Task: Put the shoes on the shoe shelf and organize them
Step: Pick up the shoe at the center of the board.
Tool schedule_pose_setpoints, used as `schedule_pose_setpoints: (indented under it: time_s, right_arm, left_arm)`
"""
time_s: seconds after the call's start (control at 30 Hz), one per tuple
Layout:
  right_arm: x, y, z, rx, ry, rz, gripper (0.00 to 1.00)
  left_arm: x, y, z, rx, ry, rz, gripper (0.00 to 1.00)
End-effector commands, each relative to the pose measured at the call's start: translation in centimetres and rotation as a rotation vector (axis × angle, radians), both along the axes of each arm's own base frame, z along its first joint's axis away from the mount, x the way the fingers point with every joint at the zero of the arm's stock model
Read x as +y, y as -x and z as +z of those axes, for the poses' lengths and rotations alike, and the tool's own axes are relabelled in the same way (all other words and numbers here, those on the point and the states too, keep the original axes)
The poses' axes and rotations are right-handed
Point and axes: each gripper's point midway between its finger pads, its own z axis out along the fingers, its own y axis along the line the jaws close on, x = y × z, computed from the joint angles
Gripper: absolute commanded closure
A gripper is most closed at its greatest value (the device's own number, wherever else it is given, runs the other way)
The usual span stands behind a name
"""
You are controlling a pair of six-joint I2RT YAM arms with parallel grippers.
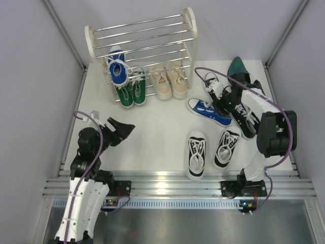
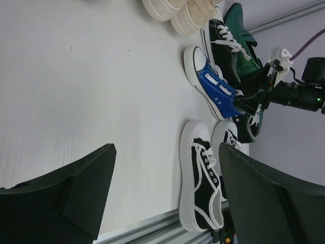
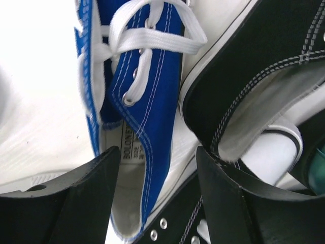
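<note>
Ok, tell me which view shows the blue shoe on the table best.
Left wrist: the blue shoe shows nearly whole and large. Top external has it small, partly under the right arm. Right wrist shows only laces and heel opening.

The shoe shelf point(image 1: 191, 23) stood at the back of the table point(image 1: 152, 132). One sneaker point(image 1: 117, 68) lay on its lower left rods, a pair point(image 1: 131, 91) just before it and a second pair point(image 1: 170, 80) to their right. Right of the shelf lay a lone sneaker point(image 1: 209, 112), seemingly touching another sneaker point(image 1: 213, 84) behind it. The dress shoe point(image 1: 237, 68) lay farthest back. Two sneakers point(image 1: 197, 152) lay side by side near the front edge.
</note>
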Motion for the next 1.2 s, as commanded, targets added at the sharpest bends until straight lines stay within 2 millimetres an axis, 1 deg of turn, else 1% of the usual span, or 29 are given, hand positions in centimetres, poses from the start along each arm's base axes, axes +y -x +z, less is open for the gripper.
schedule_pose_setpoints:
  time_s: [0.0, 0.07, 0.1, 0.17, 0.2, 0.23, 0.27, 0.3, 0.33, 0.5, 0.53, 0.6, 0.63, 0.67, 0.7, 0.73, 0.77, 0.8, 0.83, 0.87, 0.9, 0.93, 0.97, 1.0, 1.03, 1.07, 1.1, 1.13, 1.17]
  right_arm:
    - [0.9, -2.4, -0.8, -0.023, -0.032, -0.032, 0.38]
    - [1.4, -2.7, -1.7, -0.011, -0.035, -0.034, 0.43]
    - [1.8, -3.1, -1.7, -0.026, -0.041, -0.04, 0.44]
    - [2.3, -3.4, -1.7, -0.032, -0.059, -0.047, 0.51]
    - [2.6, -3.6, -1.4, -0.036, -0.076, -0.066, 0.57]
    - [2.7, -3.9, -1.1, -0.043, -0.088, -0.079, 0.73]
    - [2.8, -4.0, -0.8, -0.044, -0.098, -0.093, 0.82]
    - [3.4, -4.0, 0.1, -0.046, -0.135, -0.112, 0.97]
    - [3.6, -4.0, 0.6, -0.047, -0.159, -0.124, 1.0]
    - [6.1, -3.0, 4.5, -0.016, -0.367, -0.23, 1.0]
    - [6.5, -2.8, 6.0, -0.028, -0.404, -0.24, 1.0]
    - [7.4, -2.3, 8.3, -0.012, -0.499, -0.296, 1.0]
    - [7.6, -2.2, 8.9, -0.007, -0.523, -0.318, 1.0]
    - [7.7, -2.0, 9.5, -0.001, -0.543, -0.339, 1.0]
    - [7.5, -2.1, 10.1, 0.009, -0.557, -0.411, 1.0]
    - [7.3, -2.0, 10.8, 0.0, -0.563, -0.448, 1.0]
    - [7.1, -2.2, 11.4, -0.007, -0.565, -0.481, 1.0]
    - [6.7, -1.9, 11.9, -0.006, -0.559, -0.535, 1.0]
    - [6.2, -2.0, 12.2, -0.023, -0.55, -0.56, 1.0]
    - [5.7, -1.9, 12.3, -0.015, -0.557, -0.653, 1.0]
    - [5.5, -1.6, 13.1, -0.032, -0.564, -0.664, 1.0]
    - [5.4, -1.3, 13.4, -0.038, -0.566, -0.674, 1.0]
    - [5.2, -1.1, 13.6, -0.042, -0.567, -0.689, 1.0]
    - [5.2, -0.6, 13.9, -0.049, -0.571, -0.705, 1.0]
    - [5.3, -0.4, 14.0, -0.051, -0.572, -0.707, 1.0]
    - [5.2, -0.2, 14.0, -0.05, -0.572, -0.722, 1.0]
    - [5.4, 0.2, 14.5, -0.061, -0.58, -0.72, 1.0]
    - [5.4, 0.3, 14.5, -0.066, -0.582, -0.725, 1.0]
    - [5.3, 0.4, 14.4, -0.067, -0.58, -0.728, 1.0]
  left_arm:
    - [-0.6, -0.5, 1.4, -0.047, 0.04, -0.028, 0.13]
    - [-0.9, -0.4, 1.5, -0.044, 0.046, -0.04, 0.13]
    - [-1.1, -0.3, 1.5, -0.039, 0.057, -0.051, 0.13]
    - [-1.3, -0.3, 1.1, -0.004, 0.094, -0.05, 0.13]
    - [-1.6, -0.2, 1.1, 0.008, 0.113, -0.058, 0.13]
    - [-1.8, -0.3, 1.0, 0.02, 0.13, -0.06, 0.13]
    - [-2.0, -0.3, 0.8, 0.043, 0.162, -0.057, 0.13]
    - [-2.2, -0.3, 0.5, 0.062, 0.183, -0.064, 0.14]
    - [-2.3, -0.5, 0.5, 0.067, 0.197, -0.064, 0.14]
    - [-3.2, -1.2, 0.4, 0.109, 0.221, -0.082, 0.14]
    - [-3.2, -1.6, 0.7, 0.103, 0.22, -0.074, 0.14]
    - [-4.2, -2.4, 1.0, 0.095, 0.218, -0.094, 0.14]
    - [-4.6, -2.8, 1.7, 0.079, 0.212, -0.098, 0.14]
    - [-6.0, -3.5, 1.6, 0.071, 0.191, -0.114, 0.14]
    - [-7.1, -3.8, 1.9, 0.06, 0.179, -0.135, 0.14]
    - [-9.9, -3.3, 1.8, 0.071, 0.162, -0.215, 0.14]
    - [-11.1, -4.0, 2.7, 0.03, 0.158, -0.213, 0.14]
    - [-12.6, -4.0, 3.0, 0.019, 0.159, -0.244, 0.14]
    - [-14.8, -3.0, 3.1, 0.025, 0.156, -0.307, 0.14]
    - [-16.2, -3.9, 3.2, 0.032, 0.141, -0.315, 0.14]
    - [-17.4, -4.0, 3.6, 0.019, 0.14, -0.334, 0.14]
    - [-19.0, -3.8, 3.1, 0.029, 0.12, -0.371, 0.15]
    - [-20.0, -4.0, 4.4, -0.001, 0.131, -0.385, 0.16]
    - [-20.7, -4.5, 5.1, -0.026, 0.131, -0.38, 0.16]
    - [-21.8, -4.4, 4.6, -0.021, 0.114, -0.396, 0.16]
    - [-22.5, -4.7, 6.2, -0.05, 0.124, -0.397, 0.16]
    - [-23.0, -5.0, 6.4, -0.059, 0.115, -0.393, 0.16]
    - [-23.7, -5.2, 5.7, -0.048, 0.094, -0.397, 0.16]
    - [-24.3, -5.5, 6.0, -0.053, 0.094, -0.394, 0.16]
